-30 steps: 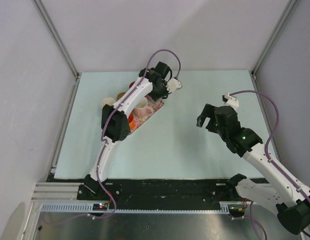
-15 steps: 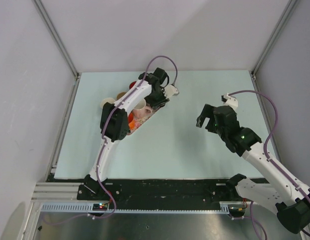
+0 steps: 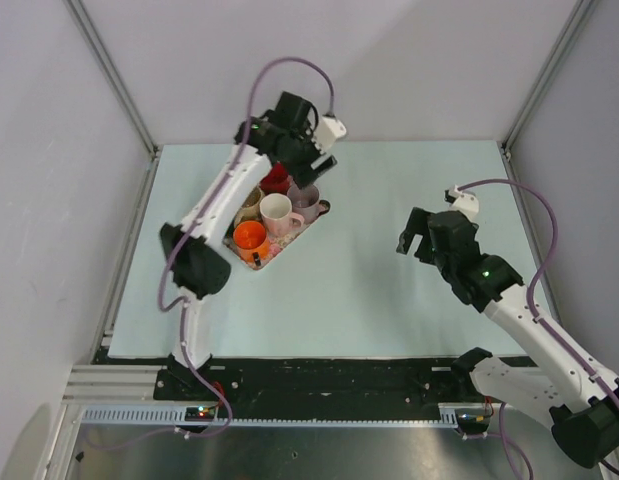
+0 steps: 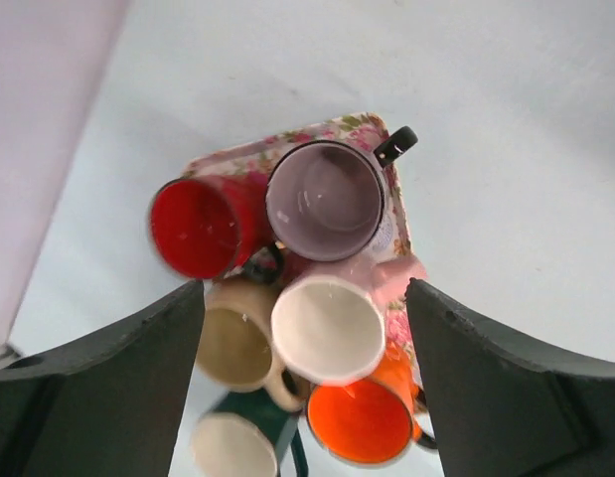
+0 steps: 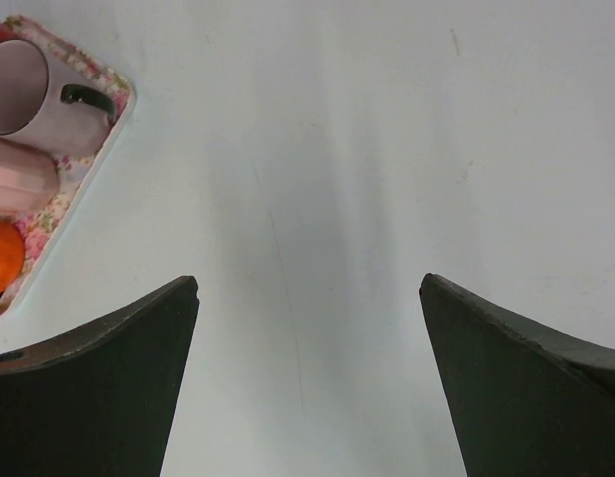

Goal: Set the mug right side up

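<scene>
Top external view: a pale mint table point(image 3: 389, 300) fills the middle of the frame.
Right gripper point(image 3: 413, 232): right of centre, over bare table and well apart from the tray; its fingers are spread wide with nothing between them.
Tray point(image 4: 287, 139): floral, left of centre, lying at a slant.
Orange mug point(image 4: 359, 422): nearest on the tray, mouth up.
Pink mug point(image 4: 327, 328): just beyond the orange one, white inside, mouth up.
Green mug point(image 4: 237, 447): at the bottom edge of the left wrist view; whether it sits on the tray is unclear.
Beige mug point(image 4: 232, 343): left of the pink one.
Mug point(image 4: 325, 199): lilac with a black handle, at the tray's far right corner, upright, mouth up, empty.
Red mug point(image 4: 196, 227): just left of it, mouth up.
Left gripper point(image 3: 311, 163): farthest back, above the tray's far end, fingers wide apart, holding nothing.
</scene>
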{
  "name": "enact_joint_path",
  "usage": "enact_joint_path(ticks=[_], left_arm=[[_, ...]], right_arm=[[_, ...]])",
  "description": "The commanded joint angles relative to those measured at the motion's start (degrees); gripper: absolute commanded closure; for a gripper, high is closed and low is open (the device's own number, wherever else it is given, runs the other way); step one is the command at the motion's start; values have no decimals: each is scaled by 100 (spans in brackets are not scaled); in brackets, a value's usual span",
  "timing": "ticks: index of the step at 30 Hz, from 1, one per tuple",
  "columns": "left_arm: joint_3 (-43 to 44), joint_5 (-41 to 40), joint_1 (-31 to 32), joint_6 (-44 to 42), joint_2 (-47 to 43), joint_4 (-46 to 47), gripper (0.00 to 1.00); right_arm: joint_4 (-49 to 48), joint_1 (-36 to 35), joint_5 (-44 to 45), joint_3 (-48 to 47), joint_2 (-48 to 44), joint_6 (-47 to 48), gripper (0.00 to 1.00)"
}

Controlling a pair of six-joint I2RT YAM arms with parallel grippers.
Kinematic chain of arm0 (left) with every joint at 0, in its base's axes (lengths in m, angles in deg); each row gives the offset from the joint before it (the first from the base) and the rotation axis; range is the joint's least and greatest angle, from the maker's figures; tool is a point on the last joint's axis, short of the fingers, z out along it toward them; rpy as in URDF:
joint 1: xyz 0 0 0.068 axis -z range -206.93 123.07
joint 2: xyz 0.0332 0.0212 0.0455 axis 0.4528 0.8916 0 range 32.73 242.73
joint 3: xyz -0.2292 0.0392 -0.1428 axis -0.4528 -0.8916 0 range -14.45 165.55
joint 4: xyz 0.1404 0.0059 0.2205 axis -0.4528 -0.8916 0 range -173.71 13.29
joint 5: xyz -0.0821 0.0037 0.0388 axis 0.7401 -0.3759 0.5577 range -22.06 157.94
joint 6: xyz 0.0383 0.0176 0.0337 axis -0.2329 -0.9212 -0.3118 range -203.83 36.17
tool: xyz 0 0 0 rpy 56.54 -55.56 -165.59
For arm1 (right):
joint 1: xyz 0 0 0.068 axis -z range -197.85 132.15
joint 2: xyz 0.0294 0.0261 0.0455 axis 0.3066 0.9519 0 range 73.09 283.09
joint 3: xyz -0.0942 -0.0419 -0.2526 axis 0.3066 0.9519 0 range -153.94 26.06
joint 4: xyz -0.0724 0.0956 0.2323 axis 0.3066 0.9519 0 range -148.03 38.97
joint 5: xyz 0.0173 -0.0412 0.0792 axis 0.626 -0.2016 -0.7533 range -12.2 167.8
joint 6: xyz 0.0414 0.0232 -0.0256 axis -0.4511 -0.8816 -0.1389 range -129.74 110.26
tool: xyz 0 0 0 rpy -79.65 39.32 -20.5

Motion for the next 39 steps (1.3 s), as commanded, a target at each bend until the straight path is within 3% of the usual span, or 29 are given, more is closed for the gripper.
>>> enact_joint_path(ticks=[1,5,15,21,24,26,30,39], left_arm=[[-567,-121,-90,911,-1835,331,13],[-2319,-433,-363,1368,-3417,887,12],[-8387,-1534,-1472,1416,-8417,2737,1],[-11161,-1956,-1655,1823,-10805,4690,0],[-11829,-2265,-1672,2233,-11048,5677,0],[-12102,-2002,-1690,2291,-10984,5931,0],[-12475,-1644,-1732,2256,-11056,6111,0],[-12568,-1762,-1889,2443,-11254,6228,0]], right_arm=[[-200,141,458,9,-160,402,1],[-483,279,409,255,-355,698,0],[-1461,394,1147,1584,-1214,702,1],[-1279,369,2013,2107,-1391,223,1],[-1108,333,2029,2190,-1382,102,0],[-1013,287,2018,2199,-1388,36,1],[-909,212,2112,2209,-1458,-27,1],[-807,1,2256,2257,-1883,-122,1]])
